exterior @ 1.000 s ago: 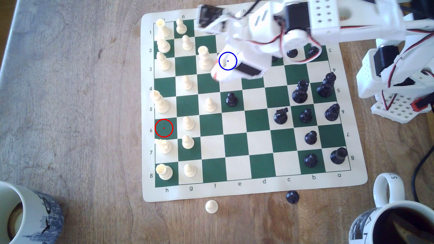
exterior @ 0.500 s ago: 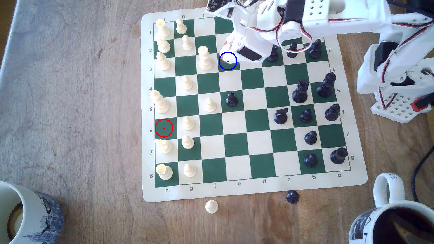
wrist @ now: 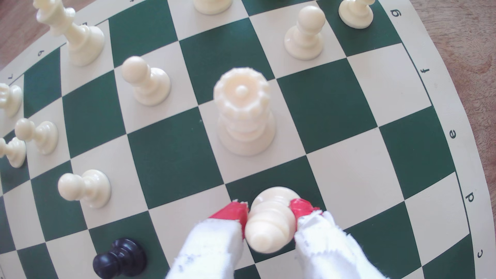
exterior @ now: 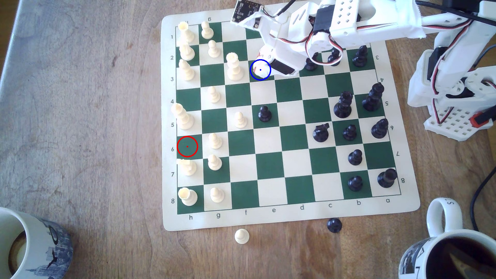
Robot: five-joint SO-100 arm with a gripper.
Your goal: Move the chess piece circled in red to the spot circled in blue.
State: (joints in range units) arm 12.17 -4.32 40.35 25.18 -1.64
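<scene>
The wooden table [exterior: 80, 120] is carrying the green-and-cream chess mat [exterior: 290, 214], which is lying flat with its lettered edge toward the exterior view's bottom. The white arm [exterior: 375, 24] is reaching in from the exterior view's upper right and is extending over the mat's top rows. Two mugs are standing on the table off the mat: one mug [exterior: 32, 241] at the exterior view's lower left and a mug of dark liquid [exterior: 456, 254] at its lower right.

The gripper [wrist: 269, 212] is closing its red-tipped fingers [wrist: 233, 212] on the cream bishop [wrist: 269, 222], one finger on each side of the piece's body, both touching it. In the exterior view the gripper [exterior: 264, 63] is sitting over the blue-ringed square [exterior: 253, 76], and the bishop [exterior: 261, 69] is showing inside the ring. In the wrist view the bishop's base is lying over a dark green square [wrist: 308, 174]; whether the base is resting on the mat or is just above it cannot be told.

The cream queen [wrist: 244, 112] is standing upright on the cream square just beside the bishop. The red-ringed square [exterior: 187, 146] is lying well apart, at the mat's edge on the exterior view's left. A cream pawn [exterior: 241, 236] and a black pawn [exterior: 334, 224] are standing on the table beside the mat's lettered edge.
</scene>
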